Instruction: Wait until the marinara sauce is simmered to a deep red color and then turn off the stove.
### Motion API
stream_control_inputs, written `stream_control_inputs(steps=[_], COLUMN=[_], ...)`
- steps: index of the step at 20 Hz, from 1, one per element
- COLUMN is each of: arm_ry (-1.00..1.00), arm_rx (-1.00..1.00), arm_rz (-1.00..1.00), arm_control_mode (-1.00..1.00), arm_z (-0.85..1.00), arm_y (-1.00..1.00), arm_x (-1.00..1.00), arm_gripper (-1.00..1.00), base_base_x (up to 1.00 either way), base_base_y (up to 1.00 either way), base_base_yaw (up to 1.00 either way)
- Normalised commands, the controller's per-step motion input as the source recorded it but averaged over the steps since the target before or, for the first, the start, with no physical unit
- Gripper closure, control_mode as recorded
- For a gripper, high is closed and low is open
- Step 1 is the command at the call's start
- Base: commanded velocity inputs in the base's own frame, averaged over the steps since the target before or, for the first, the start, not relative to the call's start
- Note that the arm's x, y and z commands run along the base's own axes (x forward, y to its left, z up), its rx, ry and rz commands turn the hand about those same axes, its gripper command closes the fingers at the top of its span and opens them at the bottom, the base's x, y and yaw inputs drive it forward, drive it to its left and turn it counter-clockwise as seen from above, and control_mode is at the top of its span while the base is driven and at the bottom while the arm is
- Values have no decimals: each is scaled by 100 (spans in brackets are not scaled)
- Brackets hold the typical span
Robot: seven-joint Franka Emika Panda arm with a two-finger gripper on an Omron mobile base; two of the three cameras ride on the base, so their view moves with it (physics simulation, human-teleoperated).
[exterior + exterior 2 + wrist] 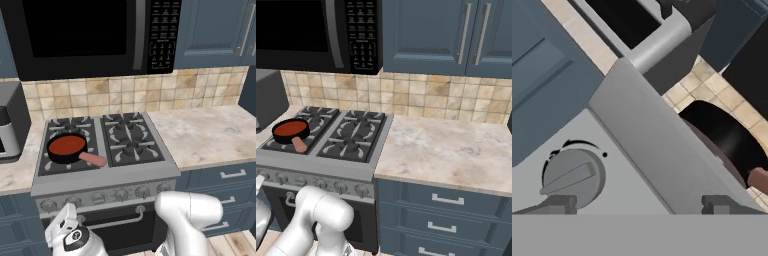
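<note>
The marinara sauce [67, 145] is a flat red disc in a small black pan [291, 130] with a pinkish handle [93, 159]. The pan sits on the front left burner of the stove [131, 172]. My gripper [640, 205] hangs low in front of the stove's knob panel, open, with nothing between its fingertips [559, 204]. In the hand view a round grey knob [573, 177] lies close behind the left fingertip. The pan's black side [727, 140] shows above the stove's front edge. My white hand [70, 235] is below the leftmost knobs [49, 204].
A black microwave [90, 35] hangs over the stove. A grey toaster oven [10, 125] stands on the counter to the left. Marble counter [210, 135] runs to the right over blue drawers [446, 200]. The oven door's bar handle [120, 220] is beside my hand.
</note>
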Motion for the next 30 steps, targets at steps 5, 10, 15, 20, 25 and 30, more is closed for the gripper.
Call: stream_control_inputs(steps=[5,10,15,20,25,30], arm_ry=[-5,-5,-1,0,0,0], arm_rx=[0,0,0,1,0,0], arm_rz=[2,3,3,1,0,0], arm_control_mode=[-100,-100,-100,-100,-100,-100], arm_z=[0,0,-3,-4,-16,-30], arm_y=[0,0,0,-2,0,0], arm_x=[12,7,14,18,11,0], arm_gripper=[-100,-100,-100,-100,-100,-100], base_base_x=[0,0,0,0,0,0], base_base_y=[0,0,0,0,0,0], base_base_yaw=[0,0,0,0,0,0])
